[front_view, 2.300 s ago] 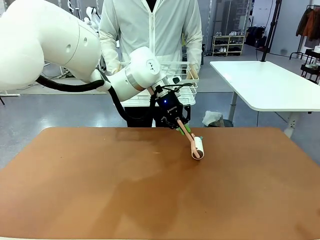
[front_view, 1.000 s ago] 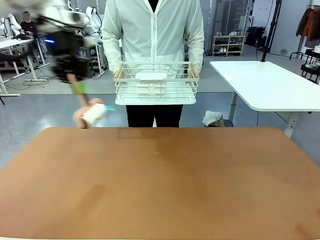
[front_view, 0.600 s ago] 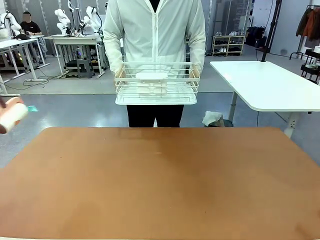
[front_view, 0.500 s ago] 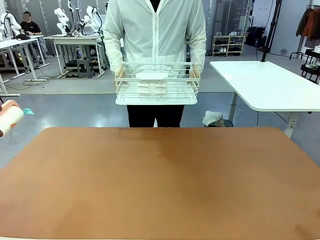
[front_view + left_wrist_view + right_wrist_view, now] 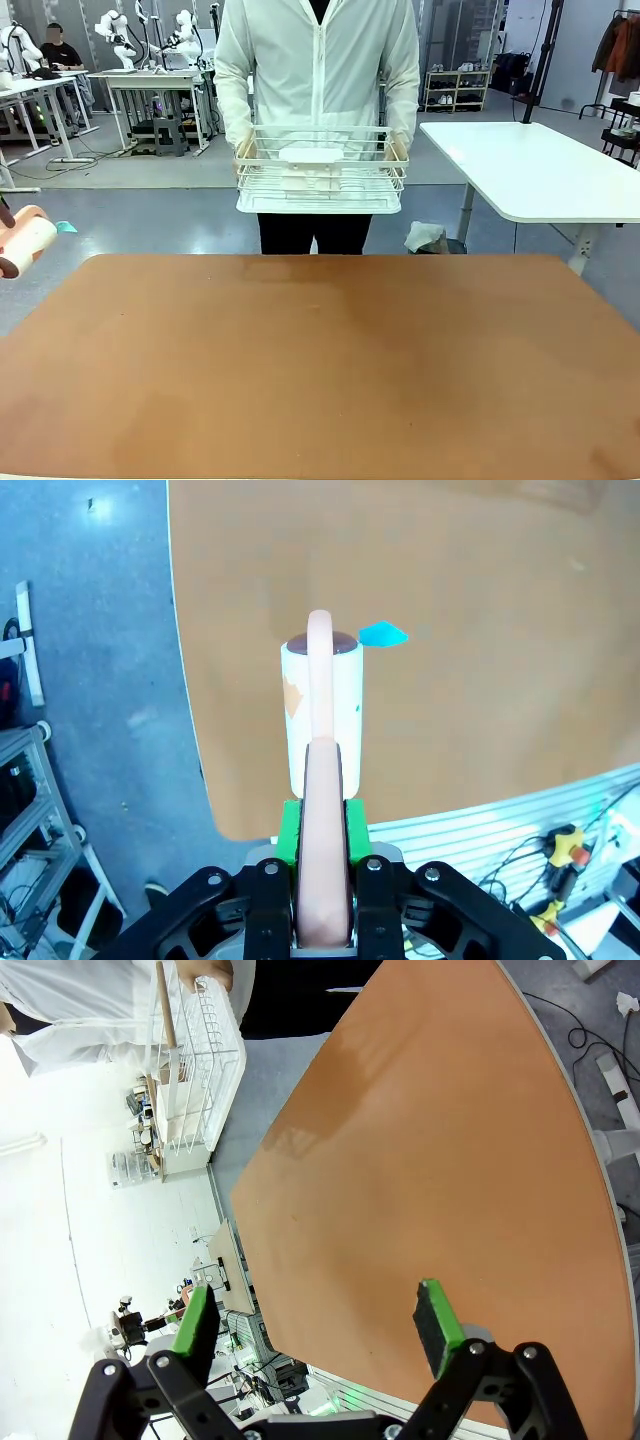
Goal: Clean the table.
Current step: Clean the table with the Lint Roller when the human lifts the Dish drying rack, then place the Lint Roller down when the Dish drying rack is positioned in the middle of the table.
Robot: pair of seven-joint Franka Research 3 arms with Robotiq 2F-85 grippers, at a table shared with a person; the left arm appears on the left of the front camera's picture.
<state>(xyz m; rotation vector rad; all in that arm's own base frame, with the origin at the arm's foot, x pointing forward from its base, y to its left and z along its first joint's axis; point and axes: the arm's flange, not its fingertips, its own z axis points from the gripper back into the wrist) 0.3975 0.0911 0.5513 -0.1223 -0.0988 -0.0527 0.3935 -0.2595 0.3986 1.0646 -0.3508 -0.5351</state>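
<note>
Grey polished floor (image 5: 130,215), soft reflections. White-topped table (image 5: 530,165) at right, white legs. Shoe shelf (image 5: 457,88) at back. Workbenches (image 5: 150,75) far left. Hanging clothes (image 5: 620,45) at right edge.

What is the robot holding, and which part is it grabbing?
The left gripper is shut on a lint roller, pinching its pink handle. The right gripper is open and holds nothing.

The lint roller (image 5: 24,243) is cut by the front view's left edge, so just its roll end shows there. From the left wrist, the handle's end is buried between the left claw's (image 5: 322,830) pads (clamped tight on it). The worktop's (image 5: 320,380) near edge runs off the bottom. A white thing (image 5: 310,155) in the person's wire basket (image 5: 392,170) is too indistinct to name.
</note>
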